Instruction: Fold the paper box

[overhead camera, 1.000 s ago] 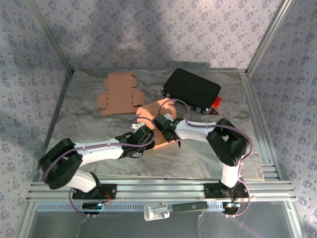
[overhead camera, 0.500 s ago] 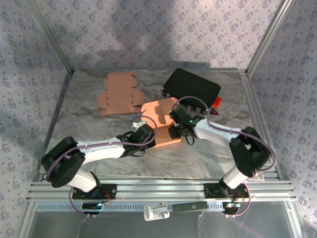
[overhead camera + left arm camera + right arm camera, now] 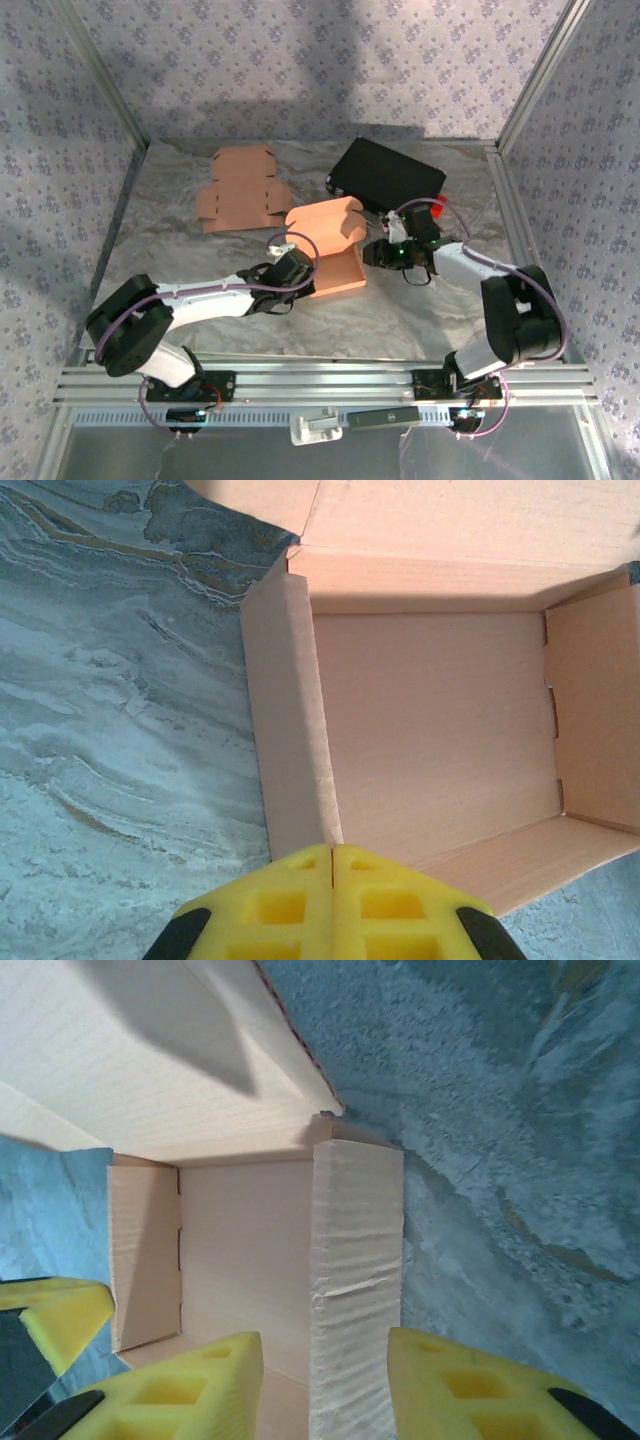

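**Box half-formed, right wall at risk**

L gripper [image 3: 332,878] was clenched at near-left corner of paper box [image 3: 336,268]; couldn't tell if pinching the wall. Box sat mid-table [image 3: 420,312], mouth up, long axis left-to-right, lid flap at far end. R gripper [image 3: 325,1352] was released, straddling right wall; a skewed squeeze could crease it.

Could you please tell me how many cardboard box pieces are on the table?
2. One flat, unfolded blank lies toward the far left of the table; one partly folded box sits mid-table. No others seem hidden.
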You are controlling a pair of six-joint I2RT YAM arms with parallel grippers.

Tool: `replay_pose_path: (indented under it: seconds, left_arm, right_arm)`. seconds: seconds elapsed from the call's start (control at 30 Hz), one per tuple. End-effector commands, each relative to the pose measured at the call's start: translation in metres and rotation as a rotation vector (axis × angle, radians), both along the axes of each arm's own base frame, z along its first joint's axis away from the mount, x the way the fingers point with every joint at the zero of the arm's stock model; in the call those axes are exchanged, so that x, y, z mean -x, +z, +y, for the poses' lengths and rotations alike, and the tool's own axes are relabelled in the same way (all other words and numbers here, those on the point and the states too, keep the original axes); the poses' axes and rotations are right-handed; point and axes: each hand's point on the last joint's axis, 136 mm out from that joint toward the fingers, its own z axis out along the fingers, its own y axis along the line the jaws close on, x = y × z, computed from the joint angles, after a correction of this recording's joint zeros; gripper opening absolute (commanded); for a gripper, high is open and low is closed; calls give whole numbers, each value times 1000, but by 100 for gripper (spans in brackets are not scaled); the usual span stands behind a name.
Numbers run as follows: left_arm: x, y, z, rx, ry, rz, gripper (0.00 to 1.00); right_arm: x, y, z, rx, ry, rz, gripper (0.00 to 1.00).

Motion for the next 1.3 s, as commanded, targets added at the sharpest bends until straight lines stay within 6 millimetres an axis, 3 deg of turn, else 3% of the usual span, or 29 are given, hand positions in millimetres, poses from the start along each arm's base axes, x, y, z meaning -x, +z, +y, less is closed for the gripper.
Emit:
replay_pose_path:
  seconds: [0.0, 0.6, 0.87, 1.27]
  left_arm:
    - [19, -33, 25, -153, -26, 99, 2]
    - [18, -34, 22, -159, -35, 101, 2]
    - [18, -34, 23, -163, -37, 101, 2]
    - [18, -31, 23, -163, -35, 95, 2]
  right_arm:
    - [1, 1, 10, -120, 27, 42, 36]
    - [-1, -36, 6, -75, 7, 148, 26]
    - [9, -54, 5, 76, 11, 159, 21]
    - [11, -53, -6, 330, -22, 83, 2]
